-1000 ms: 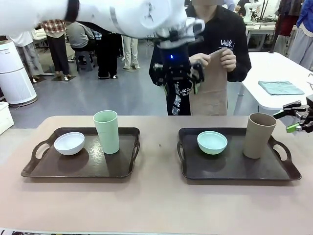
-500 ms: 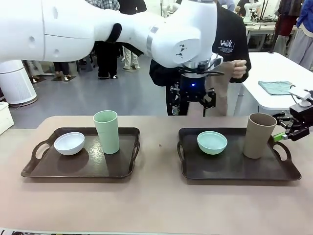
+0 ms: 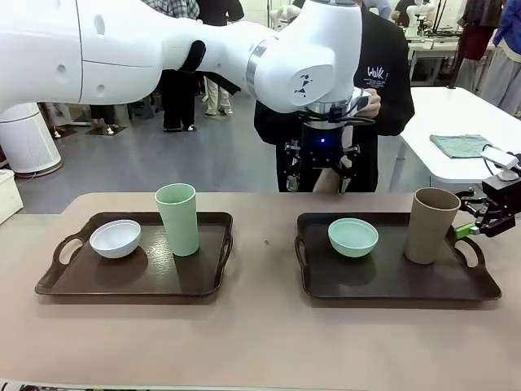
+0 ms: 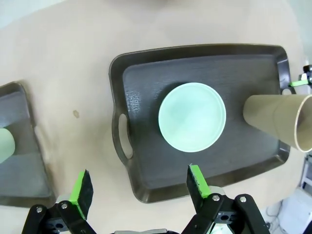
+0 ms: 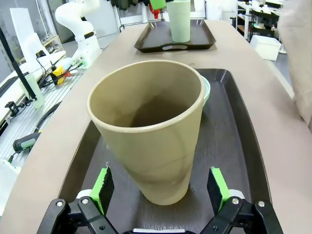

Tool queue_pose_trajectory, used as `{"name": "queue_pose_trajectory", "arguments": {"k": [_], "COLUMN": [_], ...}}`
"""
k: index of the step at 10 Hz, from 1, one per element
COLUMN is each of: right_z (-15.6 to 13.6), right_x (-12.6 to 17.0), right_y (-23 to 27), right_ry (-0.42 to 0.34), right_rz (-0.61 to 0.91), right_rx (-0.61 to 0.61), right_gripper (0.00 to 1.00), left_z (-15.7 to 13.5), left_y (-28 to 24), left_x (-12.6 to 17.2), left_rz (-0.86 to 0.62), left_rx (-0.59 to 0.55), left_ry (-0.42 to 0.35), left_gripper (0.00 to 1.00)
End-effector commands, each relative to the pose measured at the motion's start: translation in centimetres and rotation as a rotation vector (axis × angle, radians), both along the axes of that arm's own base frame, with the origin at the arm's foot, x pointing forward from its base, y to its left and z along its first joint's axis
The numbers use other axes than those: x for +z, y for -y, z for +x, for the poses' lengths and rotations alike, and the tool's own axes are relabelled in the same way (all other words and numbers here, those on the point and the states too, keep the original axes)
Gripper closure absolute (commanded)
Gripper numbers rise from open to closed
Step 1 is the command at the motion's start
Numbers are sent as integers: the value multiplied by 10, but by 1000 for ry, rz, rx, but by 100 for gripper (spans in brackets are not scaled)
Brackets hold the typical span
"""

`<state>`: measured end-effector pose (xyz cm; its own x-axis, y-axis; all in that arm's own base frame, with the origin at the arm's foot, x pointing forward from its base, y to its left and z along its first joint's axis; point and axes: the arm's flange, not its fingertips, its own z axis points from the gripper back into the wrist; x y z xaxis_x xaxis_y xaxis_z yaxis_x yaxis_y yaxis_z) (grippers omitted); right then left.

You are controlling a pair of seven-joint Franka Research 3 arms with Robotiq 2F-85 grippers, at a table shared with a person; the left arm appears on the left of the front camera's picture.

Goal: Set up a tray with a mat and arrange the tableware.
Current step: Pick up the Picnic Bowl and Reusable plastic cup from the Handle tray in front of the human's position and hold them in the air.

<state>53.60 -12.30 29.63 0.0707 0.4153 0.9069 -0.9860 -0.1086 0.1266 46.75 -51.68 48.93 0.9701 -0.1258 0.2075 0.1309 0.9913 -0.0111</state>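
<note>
Two dark trays lie on the tan table. The left tray [image 3: 207, 277] holds a white bowl [image 3: 116, 238] and a tall mint cup [image 3: 177, 218]. The right tray [image 3: 383, 281] holds a mint bowl [image 3: 352, 237] and a taupe cup [image 3: 431, 225]. My left gripper [image 3: 321, 167] hangs open above the right tray's near left corner, looking down on the mint bowl [image 4: 192, 117] with nothing between its fingers. My right gripper [image 3: 482, 218] stands open just right of the taupe cup [image 5: 151, 131], with a gap on either side. The person's beige mat [image 3: 328, 182] is mostly hidden behind my left gripper.
The person stands at the far side with both hands raised at chest height. A white side table [image 3: 456, 114] with a folded teal cloth [image 3: 464, 145] stands at the back right. A white appliance [image 3: 24, 122] is at the far left. Bare tabletop runs between the trays.
My left arm has swung right and down, and its gripper now hangs over the right tray's near left corner. It now covers the person's mat. My right gripper has shifted slightly beside the taupe cup.
</note>
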Motion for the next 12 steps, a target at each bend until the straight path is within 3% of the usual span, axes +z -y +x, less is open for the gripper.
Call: {"name": "queue_pose_trajectory", "arguments": {"k": [1, 8, 12], "right_z": [-1, -4, -8], "right_x": [-2, -15, -14], "right_y": [-8, -40, -49], "right_ry": [4, 9, 21], "right_rz": [-11, -34, -29], "right_rx": [17, 115, 128], "right_gripper": [0, 0, 0], "left_z": [0, 29, 38], "left_y": [5, 18, 30], "left_x": [-12, -70, -106], "left_rz": [5, -94, -68], "left_rx": [43, 49, 25], "left_ry": [-14, -9, -74], "left_gripper": [0, 0, 0]}}
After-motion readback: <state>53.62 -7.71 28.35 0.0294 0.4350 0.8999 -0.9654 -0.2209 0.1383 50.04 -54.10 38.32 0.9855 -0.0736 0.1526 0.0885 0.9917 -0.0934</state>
